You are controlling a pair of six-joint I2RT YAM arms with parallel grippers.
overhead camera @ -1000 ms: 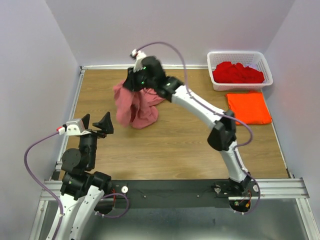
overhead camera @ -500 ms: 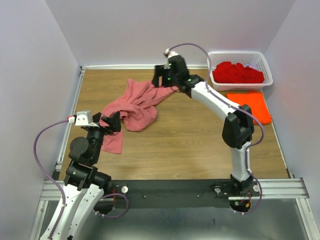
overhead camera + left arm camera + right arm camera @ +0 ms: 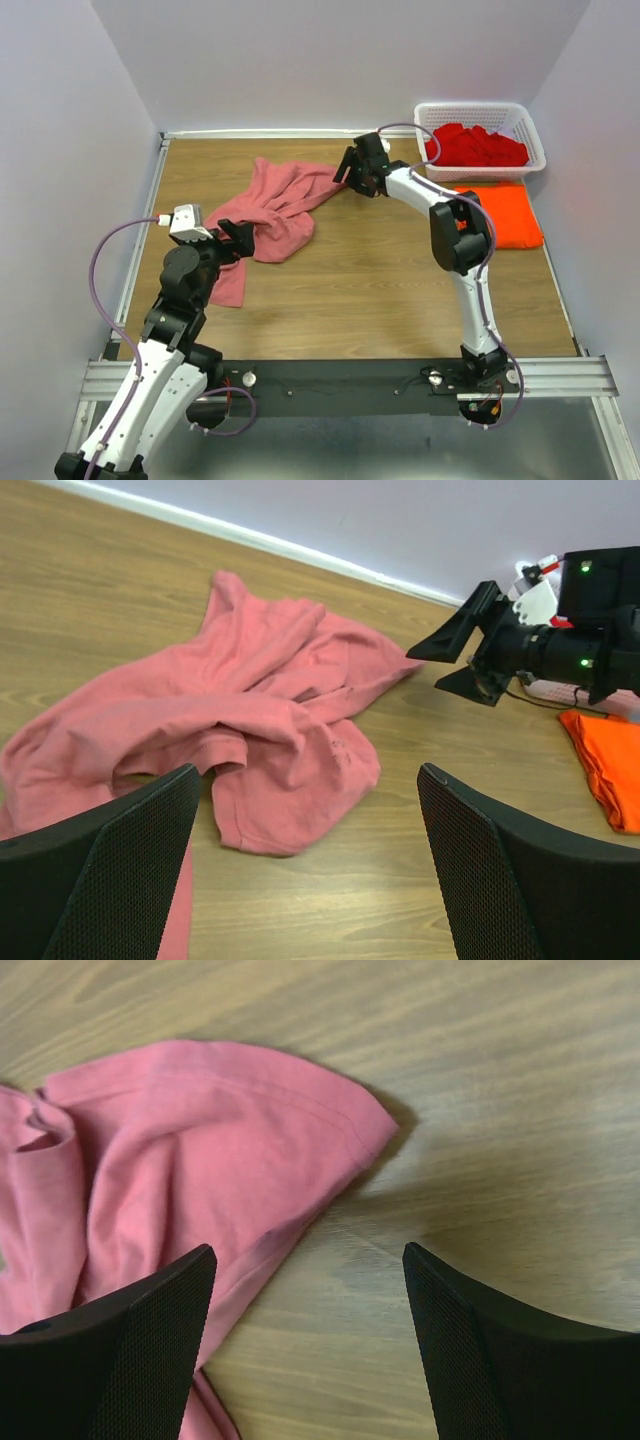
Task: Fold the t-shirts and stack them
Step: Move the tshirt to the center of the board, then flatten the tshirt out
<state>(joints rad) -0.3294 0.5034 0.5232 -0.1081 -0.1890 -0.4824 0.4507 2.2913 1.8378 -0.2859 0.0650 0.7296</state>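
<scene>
Two grippers, both empty. The right gripper [image 3: 307,1260] hangs low w/ jaws spread wide over one loose corner of the large faded salmon-pink cloth t-shirt [image 3: 275,205], gripping nothing. The left gripper [image 3: 310,780] is likewise fully open, poised over the garment's near-left end. Cloth passes under one of its fingers; contact or not, can't tell.

The pink shirt lies crumpled & twisted on the brown wood-grain table [image 3: 380,270], left of centre, stretched btwn the two tools. Well apart on the right, a bright orange t-shirt [image 3: 497,215], folded into a flat rectangle, sits just in front of the white plastic lattice basket [image 3: 535,150], which holds a heap of deep red t-shirts [image 3: 475,145].

Judged from this, the job is early: one shirt folded, the pink one at the spreading-out stage & not yet flat enough to fold. The next move prob. calls for each arm to pinch a separate edge, hem or shoulders, & draw them apart so the fabric lies smooth w/out bunching again.
</scene>
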